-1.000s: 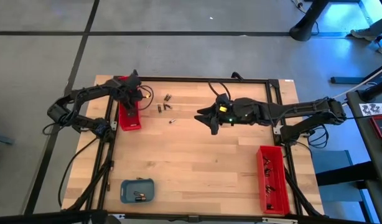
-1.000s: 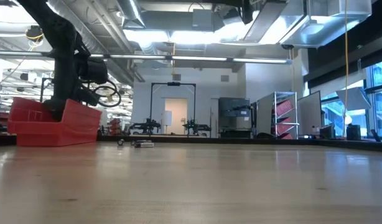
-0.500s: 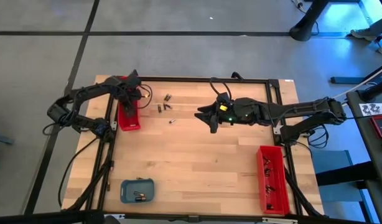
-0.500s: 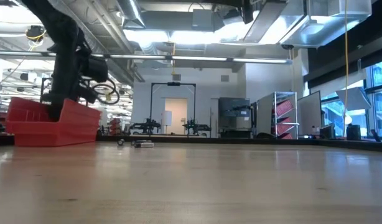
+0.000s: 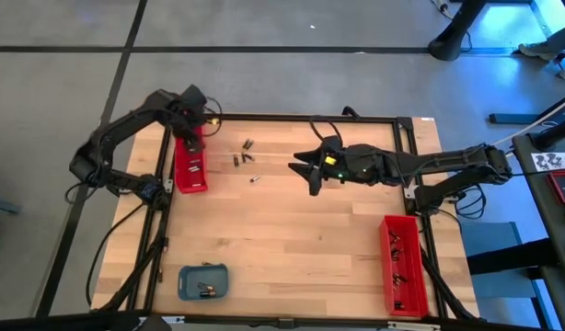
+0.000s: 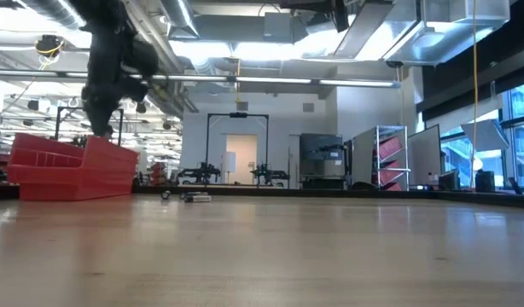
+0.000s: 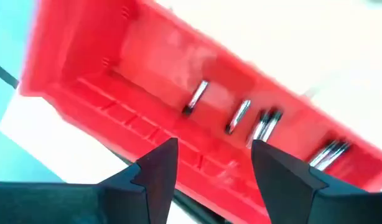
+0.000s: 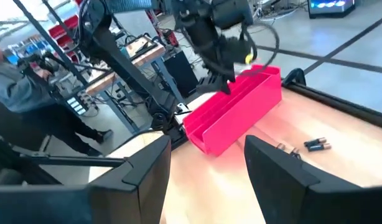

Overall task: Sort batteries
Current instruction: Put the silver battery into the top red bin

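Several batteries (image 7: 197,96) lie in the red tray (image 5: 190,165) at the table's far left. My left gripper (image 7: 214,146) hangs open above that tray (image 6: 74,166), pointing down, with nothing between its fingers; the low view shows the left gripper (image 6: 100,128) clear of the rim. Several loose batteries (image 5: 236,159) lie on the wood to the right of the tray, also seen as batteries (image 8: 315,144) in the right wrist view. My right gripper (image 5: 303,170) hovers open over the table's far middle, pointing toward the left tray (image 8: 234,112).
A second red tray (image 5: 402,262) with batteries stands at the near right edge. A small blue-grey tray (image 5: 203,281) with a few batteries sits near the front left. Bare wood lies between them. A person (image 8: 17,87) stands beyond the table's left side.
My left gripper has risen straight up out of the left red tray and now hangs clear above its rim. The tray and the loose batteries have stayed in place.
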`<state>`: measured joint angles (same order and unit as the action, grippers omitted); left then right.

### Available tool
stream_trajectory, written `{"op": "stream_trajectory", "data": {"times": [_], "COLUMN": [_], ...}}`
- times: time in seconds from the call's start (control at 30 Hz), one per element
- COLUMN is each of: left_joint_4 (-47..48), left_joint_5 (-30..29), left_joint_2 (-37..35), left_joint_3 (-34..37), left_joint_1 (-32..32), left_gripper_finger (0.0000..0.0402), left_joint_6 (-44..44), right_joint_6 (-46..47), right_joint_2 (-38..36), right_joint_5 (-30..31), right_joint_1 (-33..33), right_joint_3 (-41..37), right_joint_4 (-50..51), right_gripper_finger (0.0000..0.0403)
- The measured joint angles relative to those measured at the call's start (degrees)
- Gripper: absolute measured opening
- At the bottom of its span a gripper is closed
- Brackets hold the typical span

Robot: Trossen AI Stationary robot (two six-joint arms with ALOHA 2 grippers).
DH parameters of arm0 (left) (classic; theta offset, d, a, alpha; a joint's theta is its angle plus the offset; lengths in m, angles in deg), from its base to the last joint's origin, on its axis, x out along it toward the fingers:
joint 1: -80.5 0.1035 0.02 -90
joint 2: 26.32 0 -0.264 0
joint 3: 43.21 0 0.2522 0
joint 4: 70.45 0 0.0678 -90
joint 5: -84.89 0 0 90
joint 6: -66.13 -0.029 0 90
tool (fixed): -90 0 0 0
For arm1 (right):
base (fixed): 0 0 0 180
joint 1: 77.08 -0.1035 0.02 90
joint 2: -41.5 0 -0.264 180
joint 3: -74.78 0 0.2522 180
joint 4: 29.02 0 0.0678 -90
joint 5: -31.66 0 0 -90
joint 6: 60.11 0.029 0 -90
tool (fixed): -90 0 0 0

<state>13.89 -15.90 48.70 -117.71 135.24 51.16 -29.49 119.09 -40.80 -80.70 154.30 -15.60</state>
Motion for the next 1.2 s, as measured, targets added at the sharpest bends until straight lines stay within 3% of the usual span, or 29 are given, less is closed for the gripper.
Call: {"op": "stream_trajectory", "data": {"times": [0.13, 0.33, 0.5, 0.63, 0.77, 0.93, 1.2], "left_joint_4": [0.99, -5.25, -15.47, -31.15, -41.95, -42.9, -42.8], "left_joint_5": [5.71, 17.77, 19.17, 18.95, 12.32, 2.87, 1.15], "left_joint_2": [-3.75, -14.75, -23.72, -28.9, -29.57, -25.25, -12.82], "left_joint_3": [-4.29, -5.24, -5.2, -2.2, 1.29, 4.41, 8.04], "left_joint_1": [-0.8, -5.7, -14.16, -21.38, -28.35, -35.15, -39.91], "left_gripper_finger": [0.0194, 0.0194, 0.0194, 0.0194, 0.0194, 0.0194, 0.0194], "left_joint_6": [7.72, 19.5, 26.64, 30.93, 35.28, 40.34, 45.68], "right_joint_6": [-2.12, -10.8, -21.96, -30.28, -33.93, -35.23, -36.08], "right_joint_2": [1.12, 6.24, 13.04, 18.98, 24.87, 31.44, 35.84], "right_joint_5": [-5.49, -23.31, -37.46, -44.74, -44.67, -42.04, -34.99], "right_joint_1": [3.67, 14.18, 20.31, 22.16, 22.02, 21.19, 20.95], "right_joint_3": [0.0, 0.02, -0.02, 0.0, -0.02, 0.04, 1.81], "right_joint_4": [0.22, -0.29, -2.74, -6.14, -9.53, -14.03, -12.05], "right_gripper_finger": [0.0205, 0.0205, 0.0205, 0.0205, 0.0204, 0.0204, 0.0204]}}
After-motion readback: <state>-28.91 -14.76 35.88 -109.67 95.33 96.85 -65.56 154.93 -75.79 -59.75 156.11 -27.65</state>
